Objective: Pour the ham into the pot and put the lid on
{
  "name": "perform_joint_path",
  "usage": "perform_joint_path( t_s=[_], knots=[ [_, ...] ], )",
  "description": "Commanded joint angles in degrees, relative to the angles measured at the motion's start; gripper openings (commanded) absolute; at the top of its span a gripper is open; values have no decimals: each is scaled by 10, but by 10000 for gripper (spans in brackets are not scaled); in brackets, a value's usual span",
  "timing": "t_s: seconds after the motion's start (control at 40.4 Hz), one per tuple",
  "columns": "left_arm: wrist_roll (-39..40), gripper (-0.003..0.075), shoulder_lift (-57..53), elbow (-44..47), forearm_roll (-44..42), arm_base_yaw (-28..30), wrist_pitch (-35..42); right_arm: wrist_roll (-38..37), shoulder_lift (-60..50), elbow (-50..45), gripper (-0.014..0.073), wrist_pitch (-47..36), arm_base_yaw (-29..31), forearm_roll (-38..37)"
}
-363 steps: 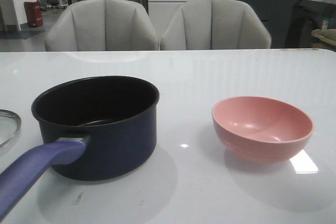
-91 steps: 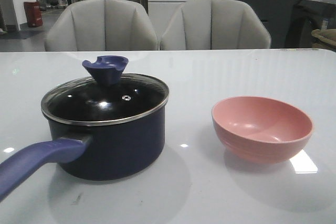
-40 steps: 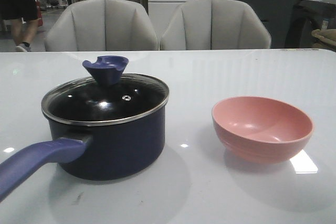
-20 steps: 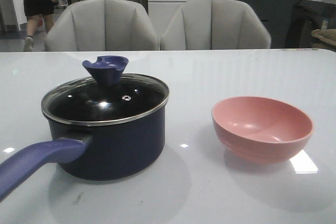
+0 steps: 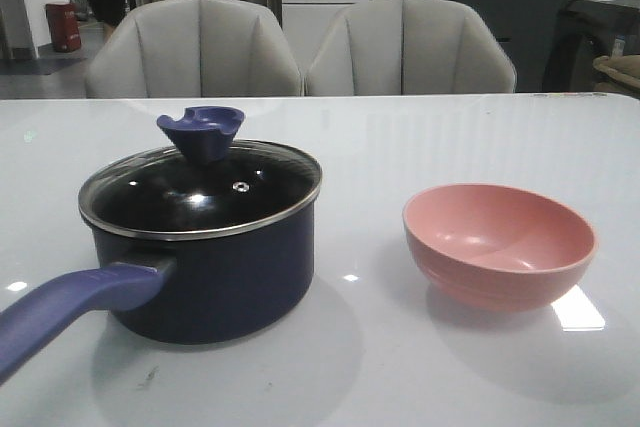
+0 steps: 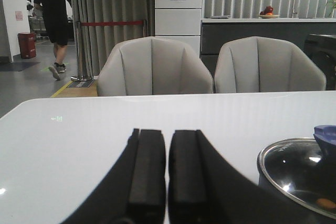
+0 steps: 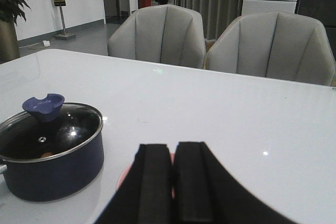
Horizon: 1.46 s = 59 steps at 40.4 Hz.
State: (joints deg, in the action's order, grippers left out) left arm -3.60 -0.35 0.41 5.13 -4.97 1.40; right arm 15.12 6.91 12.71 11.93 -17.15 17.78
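The dark blue pot (image 5: 220, 282) stands at the table's left with its long periwinkle handle (image 5: 60, 317) pointing toward the near edge. The glass lid (image 5: 200, 197) sits on its rim, blue knob (image 5: 201, 132) up. Through the glass, an orange slice of ham (image 6: 325, 203) shows in the left wrist view and another faint orange piece (image 7: 46, 155) in the right wrist view. My left gripper (image 6: 167, 132) is shut and empty, beside the pot. My right gripper (image 7: 174, 145) is shut and empty, on the near side of the pink bowl. Neither gripper appears in the front view.
An empty pink bowl (image 5: 500, 245) stands right of the pot; only a sliver of the bowl (image 7: 124, 177) shows past my right fingers. Two grey chairs (image 5: 300, 47) line the white table's (image 5: 400, 147) far edge.
Nine seconds ago the pot was open with the lid lying at its left; now the lid sits on the pot. Over the last second a person in the background has walked.
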Motion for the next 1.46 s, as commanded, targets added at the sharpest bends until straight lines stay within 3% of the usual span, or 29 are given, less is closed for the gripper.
perform_joint_path(
  t_s=[0.0,0.149,0.272,0.421,0.644,0.916,1.436],
  knots=[
    [4,122,-12,17,6,2,48,1,5,14,152,-41,5,-44],
    [4,122,-12,17,6,2,48,-64,5,-21,152,-95,52,-123],
    [4,123,-12,17,6,2,48,-103,4,-69,152,-150,110,-144],
    [4,122,-12,17,6,2,48,-151,-24,-105,152,-148,151,-178],
    [4,123,-12,17,6,2,48,-225,-85,-147,152,-157,150,-220],
    [4,123,-11,17,6,2,48,-226,-85,-148,152,-144,116,-220],
    [4,123,-11,17,6,2,48,-226,-86,-148,152,-144,115,-220]
  ],
)
